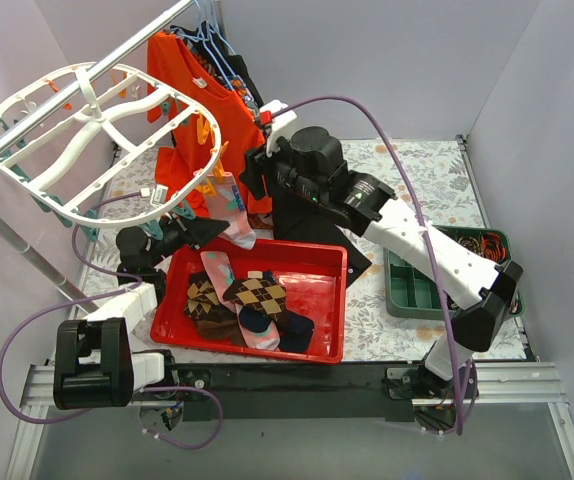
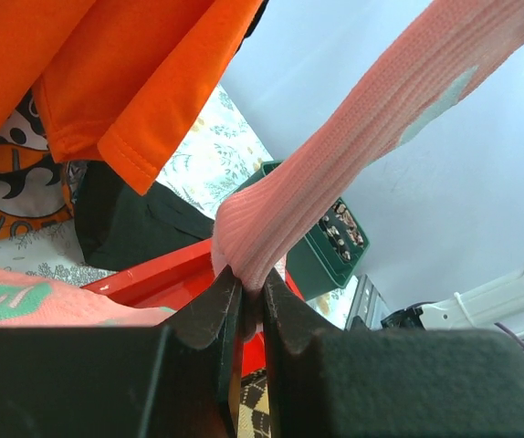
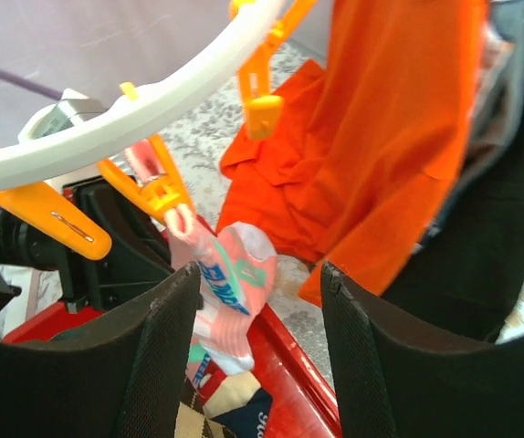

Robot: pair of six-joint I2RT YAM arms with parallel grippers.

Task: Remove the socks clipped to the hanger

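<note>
The white hanger (image 1: 97, 130) hangs at the upper left with orange and teal clips. One pink sock (image 1: 235, 212) with teal marks is still held by an orange clip (image 3: 157, 187) on the frame (image 3: 152, 109). My left gripper (image 1: 219, 230) is shut on the lower end of this sock (image 2: 335, 155), its jaws (image 2: 251, 297) pinching the fabric just above the red tray. My right gripper (image 1: 254, 172) is open and empty; in its wrist view (image 3: 257, 283) the clipped sock (image 3: 230, 292) hangs between and beyond its fingers. Several socks (image 1: 257, 295) lie in the tray.
The red tray (image 1: 317, 285) sits in front of the arms. An orange shirt (image 1: 202, 100) and a black garment (image 1: 307, 225) hang from the rail beside the hanger. A green tray (image 1: 407, 285) with small items stands at the right. The rack's metal pole (image 1: 27, 255) slants at the left.
</note>
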